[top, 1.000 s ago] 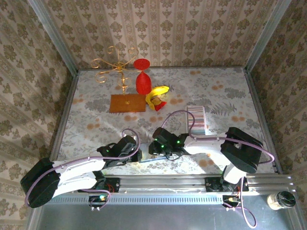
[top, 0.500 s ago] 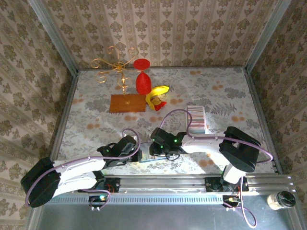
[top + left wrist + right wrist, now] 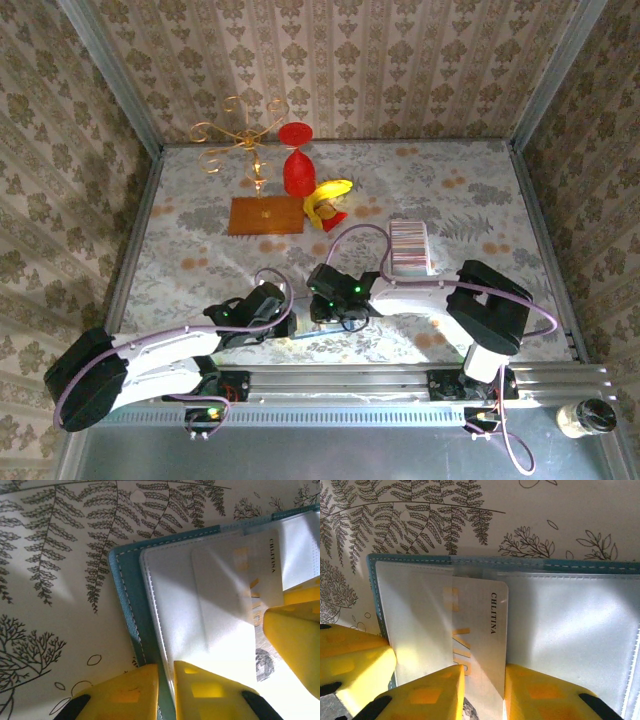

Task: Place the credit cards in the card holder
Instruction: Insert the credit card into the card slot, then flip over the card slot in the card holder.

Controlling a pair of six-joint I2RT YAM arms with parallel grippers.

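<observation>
Fern-print cloth covers the bench [image 3: 200,250], and the walls around it are papered.

The right end effector [image 3: 484,672] is at a pale card [image 3: 480,620], one yellow finger by its right long side and the other over its face. The card's left long side looks tucked under a clear pocket. Its right long side sticks out of the pocket.

The pocket is part of the holder [image 3: 560,620], a flat teal book that lies open on the bench. The other pocket beside the card looks empty.

The left end effector [image 3: 165,667] is pinched shut on the holder's teal edge and pins it down. Both arms meet at the near edge of the bench.

Farther back and to the right sits a striped tray [image 3: 411,248], close beside the right arm.

The job looks partly done. One card is on its way in. It needs a push to go all the way, and then the fingers can move away. Whether more cards wait cannot be told.
</observation>
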